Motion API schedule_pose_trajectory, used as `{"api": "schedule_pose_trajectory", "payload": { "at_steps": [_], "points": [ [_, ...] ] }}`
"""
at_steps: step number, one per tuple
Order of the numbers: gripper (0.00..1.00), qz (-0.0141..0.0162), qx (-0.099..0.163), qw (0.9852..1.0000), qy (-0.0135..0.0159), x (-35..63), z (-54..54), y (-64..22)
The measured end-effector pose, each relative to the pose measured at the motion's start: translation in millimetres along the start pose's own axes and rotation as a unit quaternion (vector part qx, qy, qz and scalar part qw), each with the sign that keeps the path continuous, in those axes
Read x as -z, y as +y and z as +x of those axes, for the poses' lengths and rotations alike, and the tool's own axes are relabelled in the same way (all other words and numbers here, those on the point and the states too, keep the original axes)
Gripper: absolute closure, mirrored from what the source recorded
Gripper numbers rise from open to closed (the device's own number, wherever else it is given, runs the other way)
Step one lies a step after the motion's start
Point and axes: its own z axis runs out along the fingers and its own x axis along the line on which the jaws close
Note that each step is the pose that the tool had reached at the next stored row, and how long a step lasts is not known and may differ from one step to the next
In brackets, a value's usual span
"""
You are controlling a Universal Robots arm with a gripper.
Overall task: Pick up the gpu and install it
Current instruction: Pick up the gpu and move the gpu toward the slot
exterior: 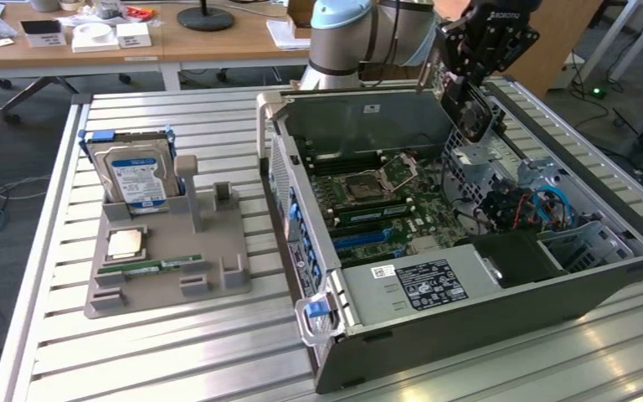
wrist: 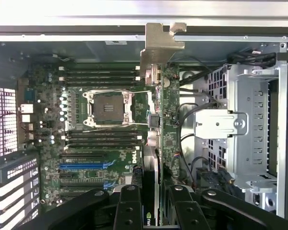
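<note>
Arm's gripper clamps gpu; card hangs edge-down above far side of open computer case, over motherboard. Exterior view's left: grey fixture carrying upright hard drive, CPU, RAM stick.

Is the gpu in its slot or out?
Out: the dark green-black gpu card with silver bracket is clamped between the fingers above the green motherboard.
</note>
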Motion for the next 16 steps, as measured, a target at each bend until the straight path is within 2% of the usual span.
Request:
{"api": "schedule_pose_trajectory", "payload": {
  "at_steps": [6, 16],
  "points": [
    [0.74, 0.0000, 0.000, 1.0000, 0.0000, -0.2, -8.8, 0.7],
    [0.74, 0.0000, 0.000, 1.0000, 0.0000, -0.1, -9.0, -0.6]
  ]
}}
